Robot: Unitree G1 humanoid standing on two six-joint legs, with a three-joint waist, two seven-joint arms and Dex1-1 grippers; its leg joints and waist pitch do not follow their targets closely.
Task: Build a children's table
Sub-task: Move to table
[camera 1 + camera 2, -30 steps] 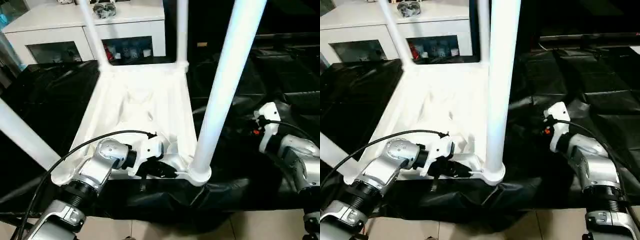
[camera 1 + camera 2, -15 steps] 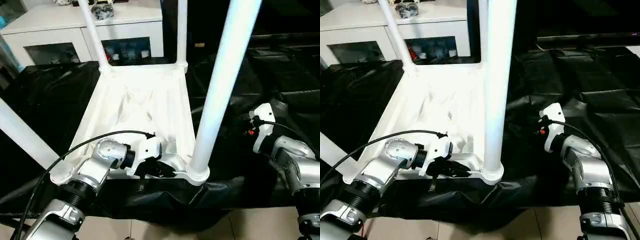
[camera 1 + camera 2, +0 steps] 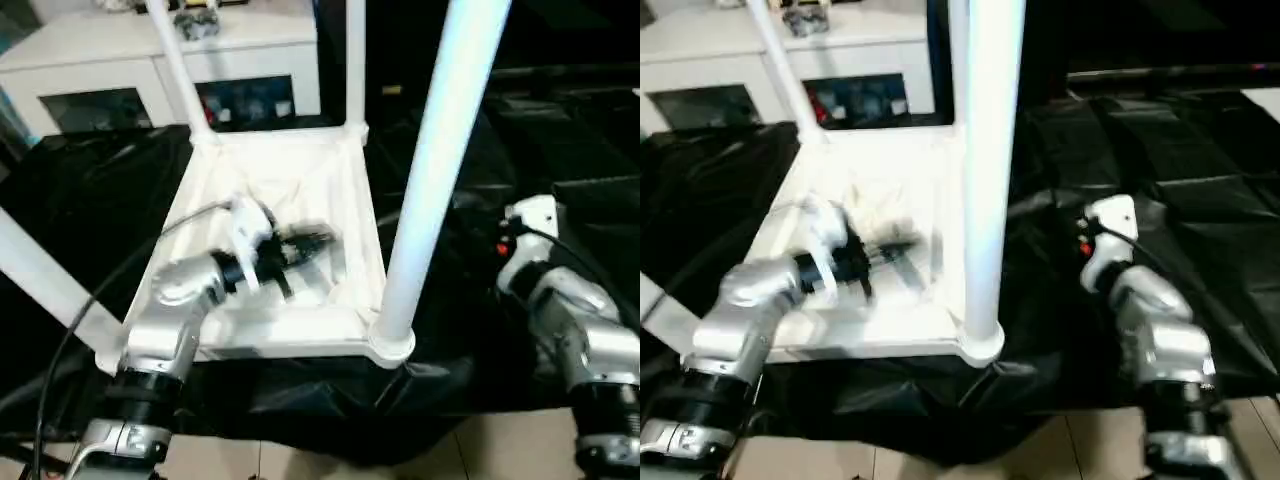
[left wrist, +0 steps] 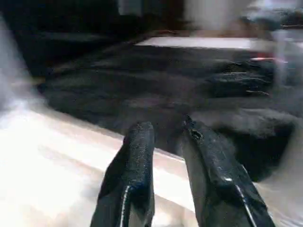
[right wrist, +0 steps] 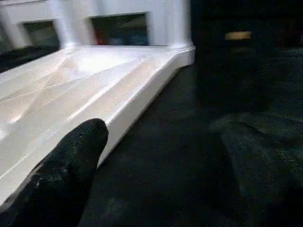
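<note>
Left wrist view shows left gripper (image 4: 168,142) fingers parted over tabletop (image 4: 57,161).

A lab: black-draped work table (image 3: 90,190), white glass-door cabinet (image 3: 120,60).

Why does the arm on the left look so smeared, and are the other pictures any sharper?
In the left eye view the left pincer streaks over the white table top, likely motion blur; the near leg glares. The left wrist view is soft, its fingers clearest. The right wrist view is sharper on the top's edge.
</note>
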